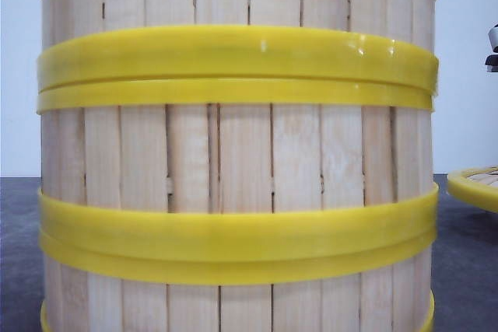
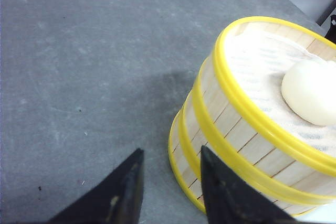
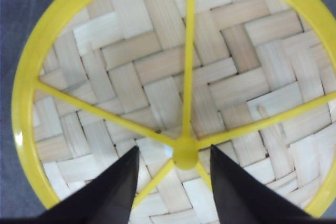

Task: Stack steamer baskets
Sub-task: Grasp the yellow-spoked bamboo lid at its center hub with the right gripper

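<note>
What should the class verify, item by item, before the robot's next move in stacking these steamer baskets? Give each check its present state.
1. Stack of steamer baskets upright, rims seated: ok.
2. Top basket holds a white bun on cloth: ok.
3. Left gripper open, holding nothing, beside the stack: ok.
4. Right gripper open above the woven lid, astride its centre knob: ok.
5. Fingers touching the lid: cannot tell.

A: How does the left gripper (image 2: pixel 169 190) stand?

B: Its two black fingers (image 2: pixel 126 192) are parted, with a clear gap between the tips and nothing held there.

A: And the right gripper (image 3: pixel 173 182)?

B: Much the same: two dark tapered fingers (image 3: pixel 118 192) spread apart, pointing downward, tips free.

A: Do the arms show from the front?

B: Only part of one, at the right edge.
</note>
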